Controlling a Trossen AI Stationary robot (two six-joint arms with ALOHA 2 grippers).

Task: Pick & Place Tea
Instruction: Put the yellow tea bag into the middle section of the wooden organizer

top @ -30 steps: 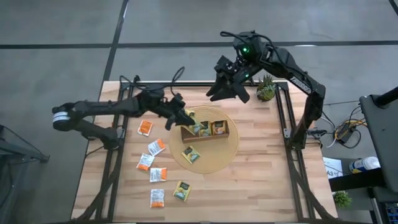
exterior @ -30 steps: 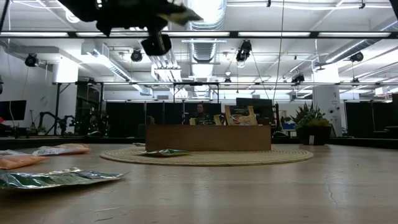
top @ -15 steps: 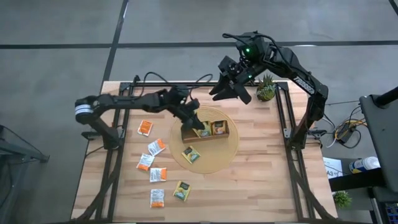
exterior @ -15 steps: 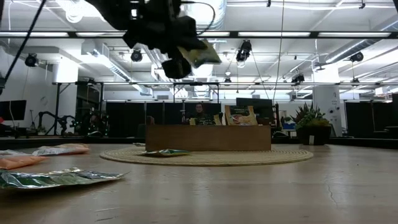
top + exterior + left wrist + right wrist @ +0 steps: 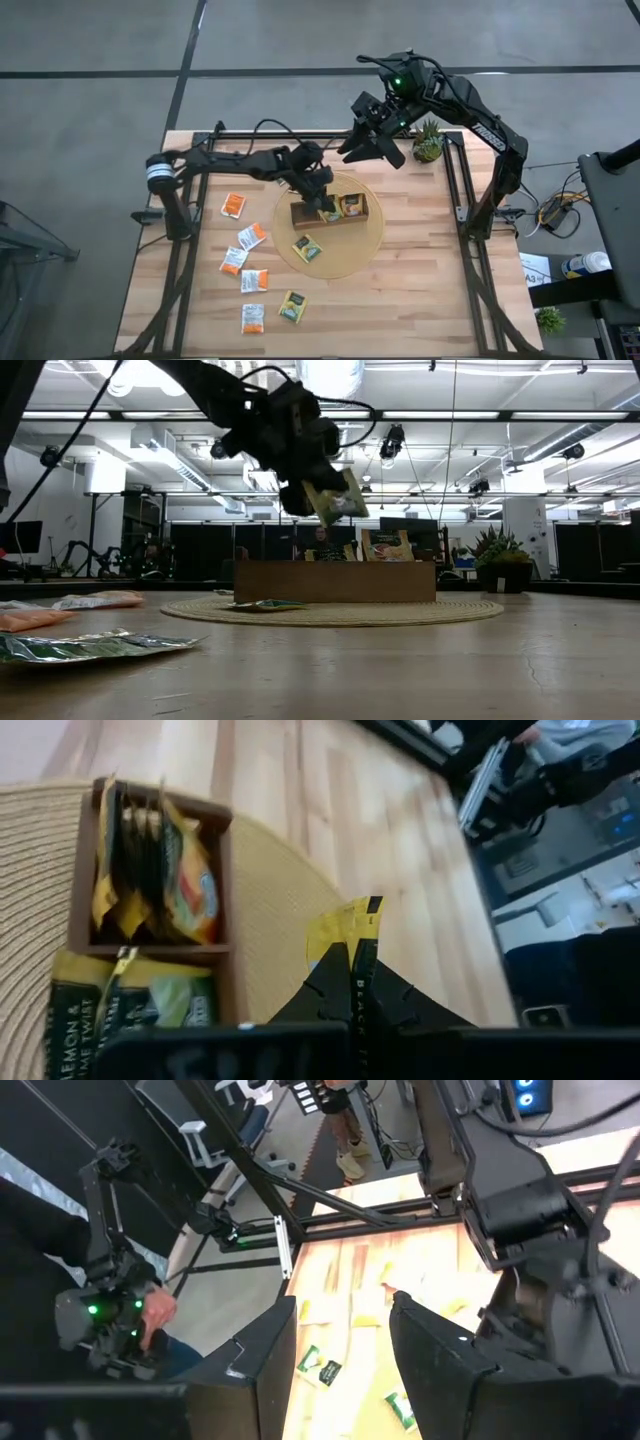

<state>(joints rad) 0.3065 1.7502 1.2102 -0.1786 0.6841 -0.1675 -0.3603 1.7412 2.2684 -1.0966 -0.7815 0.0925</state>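
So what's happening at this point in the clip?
The left gripper is shut on a yellow-green tea sachet, carried in the air above the wooden tray on the round woven mat. The tray already holds several sachets. More sachets lie loose on the table. The right gripper waits open near the far edge, holding nothing.

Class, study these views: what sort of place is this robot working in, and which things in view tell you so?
Probably a robotics lab or workshop. Exposed ceiling ducts hang over a large open hall, other equipment rigs stand in the background, and the wooden table sits in a metal frame on bare concrete floor.
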